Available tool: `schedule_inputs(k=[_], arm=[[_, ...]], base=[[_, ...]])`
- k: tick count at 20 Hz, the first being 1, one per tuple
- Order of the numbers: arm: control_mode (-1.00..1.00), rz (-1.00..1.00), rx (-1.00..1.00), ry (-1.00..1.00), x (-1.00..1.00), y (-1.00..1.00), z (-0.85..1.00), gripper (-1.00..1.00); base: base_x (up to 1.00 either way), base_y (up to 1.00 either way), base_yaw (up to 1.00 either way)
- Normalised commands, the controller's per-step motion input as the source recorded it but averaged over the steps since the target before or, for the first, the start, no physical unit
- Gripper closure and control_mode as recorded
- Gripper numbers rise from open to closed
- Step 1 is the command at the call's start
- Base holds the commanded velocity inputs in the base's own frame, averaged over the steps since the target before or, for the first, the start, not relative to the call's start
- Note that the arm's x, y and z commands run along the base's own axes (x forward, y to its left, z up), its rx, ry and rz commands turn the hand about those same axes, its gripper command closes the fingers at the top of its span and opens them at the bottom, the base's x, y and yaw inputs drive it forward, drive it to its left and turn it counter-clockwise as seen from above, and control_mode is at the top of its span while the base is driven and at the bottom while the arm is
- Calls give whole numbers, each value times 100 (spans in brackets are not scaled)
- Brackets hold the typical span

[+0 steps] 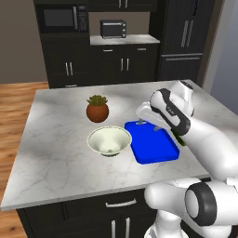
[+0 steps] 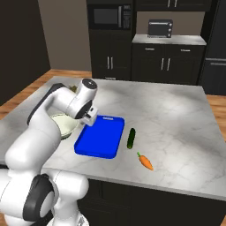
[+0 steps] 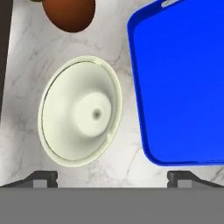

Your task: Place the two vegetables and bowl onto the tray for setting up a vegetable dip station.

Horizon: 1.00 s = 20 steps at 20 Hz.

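Note:
The cream-white bowl (image 1: 109, 140) (image 2: 62, 124) (image 3: 81, 118) sits upright on the marble counter, just left of the blue tray (image 1: 151, 149) (image 2: 99, 137) (image 3: 183, 78), with nothing on the tray. My gripper (image 1: 153, 124) (image 2: 91, 120) (image 3: 112, 177) hovers above the gap between bowl and tray, open, fingertips wide apart and holding nothing. The dark green cucumber (image 2: 131, 138) lies on the counter right of the tray; a sliver of this cucumber (image 1: 180, 138) peeks from behind my arm. The orange carrot (image 2: 145, 162) lies nearer the counter's front edge.
A spiky green plant in a round brown pot (image 1: 97, 108) (image 3: 70, 13) stands just beyond the bowl. The marble island (image 1: 56, 139) drops to wooden floor on the left. Dark cabinets, a microwave and a toaster oven (image 1: 113, 29) line the back wall.

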Motion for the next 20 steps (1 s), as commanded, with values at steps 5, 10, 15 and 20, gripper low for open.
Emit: schedule_inputs(k=[5,10,15,20], arm=[[-100,0,1,0,3,2,-32,-100],[-100,0,0,0,14,8,-28,-100],[-100,0,1,0,19,3,-21,-100],[-100,0,0,0,13,2,-25,-100]], base=[[0,0,0],[0,0,0],[0,0,0],[0,0,0]])
